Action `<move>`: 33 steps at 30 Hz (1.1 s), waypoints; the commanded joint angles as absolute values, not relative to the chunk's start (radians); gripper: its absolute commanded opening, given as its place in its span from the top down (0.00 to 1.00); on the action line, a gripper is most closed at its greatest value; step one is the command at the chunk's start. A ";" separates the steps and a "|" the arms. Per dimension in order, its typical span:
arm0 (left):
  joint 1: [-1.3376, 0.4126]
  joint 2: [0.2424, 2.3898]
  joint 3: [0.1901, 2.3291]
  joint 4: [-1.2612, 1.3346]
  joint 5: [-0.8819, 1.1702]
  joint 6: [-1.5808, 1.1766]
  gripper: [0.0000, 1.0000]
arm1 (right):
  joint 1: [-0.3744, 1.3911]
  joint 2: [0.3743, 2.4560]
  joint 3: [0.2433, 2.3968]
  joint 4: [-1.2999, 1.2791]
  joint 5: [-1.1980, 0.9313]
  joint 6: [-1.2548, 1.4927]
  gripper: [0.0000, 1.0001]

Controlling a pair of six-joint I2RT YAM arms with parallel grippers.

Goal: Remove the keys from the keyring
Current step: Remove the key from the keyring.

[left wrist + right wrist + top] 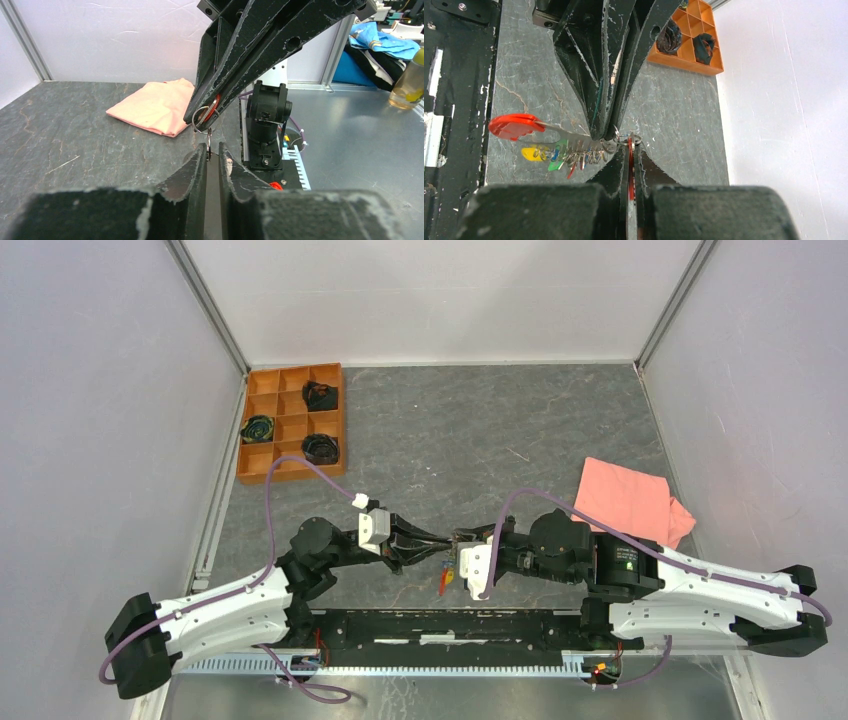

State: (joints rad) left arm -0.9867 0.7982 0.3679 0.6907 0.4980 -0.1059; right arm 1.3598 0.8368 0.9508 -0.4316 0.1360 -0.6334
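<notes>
Grey stone table [450, 430], with a pink cloth [630, 502] on it. Left of the cloth, nearer the arms, both grippers meet tip to tip. The right gripper [629, 152] is clamped on the red strap of the keyring [629, 172] — the ring sits just outside its tips. The left gripper [213, 150] is nearly closed, it seems on one of the keys [574, 157] — the bunch hangs beside the ring.

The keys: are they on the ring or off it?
On. The keys hang bunched from the keyring, whose red strap the right gripper pinches.
</notes>
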 commanded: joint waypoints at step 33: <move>-1.110 0.772 0.432 0.471 0.318 0.102 0.98 | 1.371 0.906 1.048 -0.413 0.280 -0.568 0.99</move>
State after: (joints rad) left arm -1.0954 0.7898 0.4126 0.4728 0.3122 0.0547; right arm 1.3663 0.9245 0.9821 -0.5148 0.2161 -0.5800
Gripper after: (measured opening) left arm 0.033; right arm 0.037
